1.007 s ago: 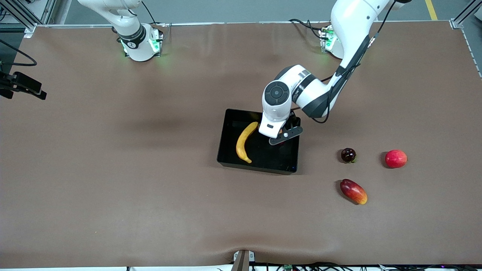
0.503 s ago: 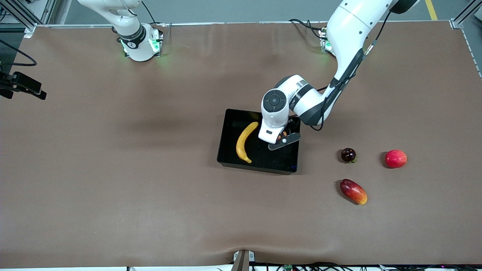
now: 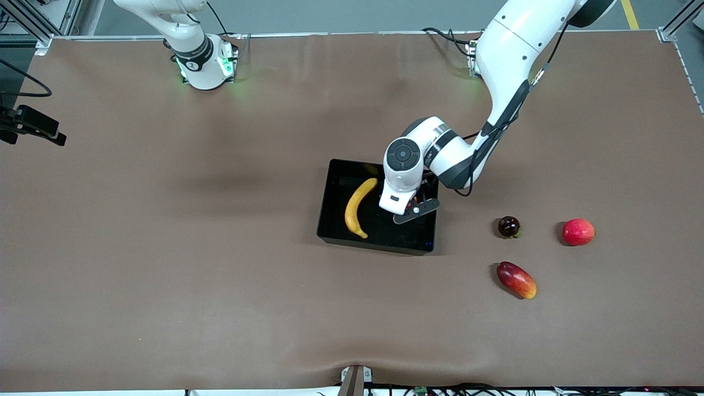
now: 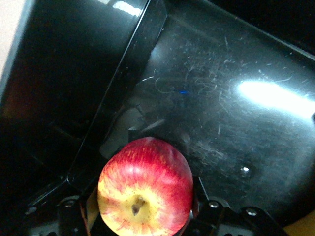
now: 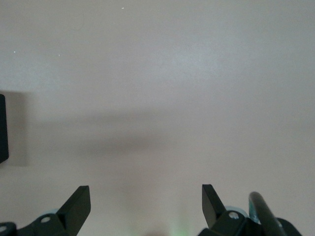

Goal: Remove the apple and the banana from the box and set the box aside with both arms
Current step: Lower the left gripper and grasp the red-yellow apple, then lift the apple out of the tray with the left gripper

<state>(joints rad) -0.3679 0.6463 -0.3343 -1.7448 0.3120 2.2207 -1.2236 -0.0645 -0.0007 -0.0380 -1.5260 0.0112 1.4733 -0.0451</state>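
The black box [image 3: 328,217] sits mid-table with the yellow banana [image 3: 356,212] lying in it. My left gripper [image 3: 413,204] is down inside the box, at its end toward the left arm, beside the banana. In the left wrist view it [image 4: 142,201] is shut on the red, yellow-streaked apple [image 4: 145,189], just above the glossy box floor [image 4: 236,123]. The wrist hides the apple in the front view. My right gripper [image 5: 146,196] is open and empty over bare table; it shows at the left edge of the front view and that arm waits.
On the table toward the left arm's end lie a small dark round fruit [image 3: 509,226], a pinkish-red round fruit [image 3: 578,231] and a red-to-yellow mango [image 3: 516,279]. My right gripper [image 3: 33,125] juts in at the right arm's end.
My left gripper has sunk a little lower into the box with the apple, and the arm's elbow has shifted. The banana and the loose fruits have not moved.
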